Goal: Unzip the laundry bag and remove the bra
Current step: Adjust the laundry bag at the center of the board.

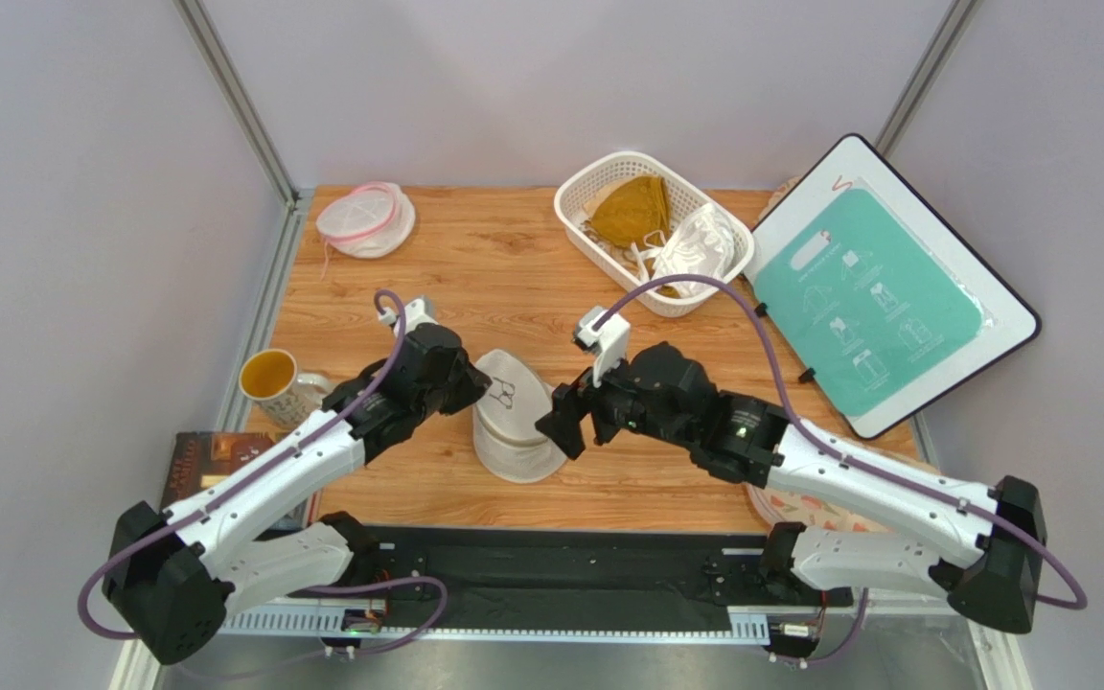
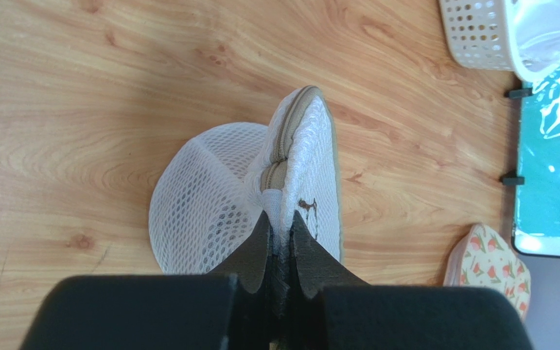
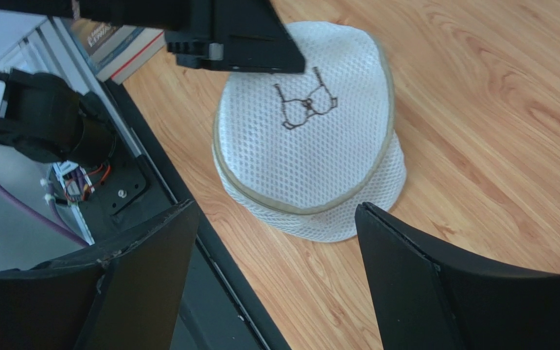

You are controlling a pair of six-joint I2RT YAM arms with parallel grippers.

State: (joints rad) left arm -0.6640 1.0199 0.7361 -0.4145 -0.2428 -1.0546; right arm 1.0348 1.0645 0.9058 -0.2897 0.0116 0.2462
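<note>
The whitish mesh laundry bag (image 1: 515,420) stands on the wooden table between my two grippers, its round end with a bra drawing facing up and to the right. My left gripper (image 1: 477,385) is shut on a fold of the bag's mesh (image 2: 281,222), just below the tan zipper (image 2: 287,138), which looks closed. My right gripper (image 1: 562,417) is open and empty. Its fingers (image 3: 151,255) stand wide apart just short of the bag (image 3: 312,131). The pale pink bra is not visible.
A white basket (image 1: 569,213) at the back holds a mustard-yellow bra (image 1: 630,209) and a white bra (image 1: 702,245). A small pink-rimmed mesh pouch (image 1: 365,219) lies back left. A mug (image 1: 273,381) and a book (image 1: 212,460) are left; a teal board (image 1: 889,295) is right.
</note>
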